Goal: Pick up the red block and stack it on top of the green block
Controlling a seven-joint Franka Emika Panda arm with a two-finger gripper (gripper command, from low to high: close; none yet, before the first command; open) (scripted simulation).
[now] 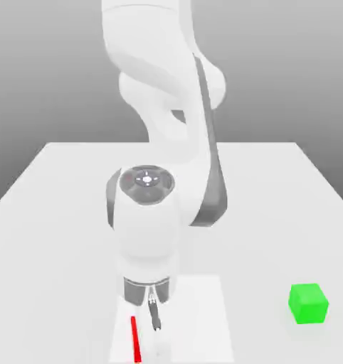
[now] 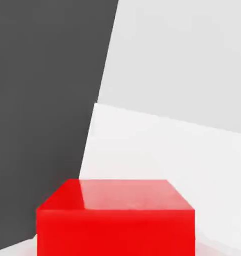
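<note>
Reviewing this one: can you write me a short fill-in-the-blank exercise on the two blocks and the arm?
1. The block seen close up in the hand view is coloured ____.
2. The green block is on the exterior view's ____ side of the robot arm.
3. The number of blocks stacked on top of the green block is ____.

Missing words: red; right; zero.
</note>
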